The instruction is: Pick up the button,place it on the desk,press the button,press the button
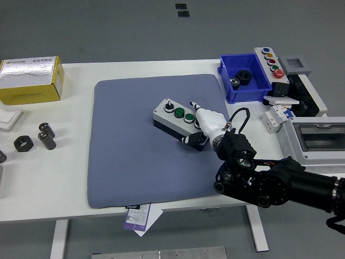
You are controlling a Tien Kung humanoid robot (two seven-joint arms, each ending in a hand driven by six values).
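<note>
A grey button box [173, 114] with a black base lies at an angle on the blue-grey mat [129, 156]. Its top shows a black selector [167, 102] and two green buttons [179, 112]. My right hand [207, 123] comes in from the lower right and covers the box's right end. Its white fingers [200, 110] lie over the top to the far edge. The thumb [190, 140] sits against the near side, so the hand is closed across the box. The box rests flat on the mat. The left arm is out of view.
A blue bin [259, 89] holding a black part and a second button box [271, 62] with coloured buttons stand at the back right. A circuit breaker [275, 116] and a grey enclosure [318, 137] are at the right. A yellow box [31, 80] and black nuts [23, 144] are at the left.
</note>
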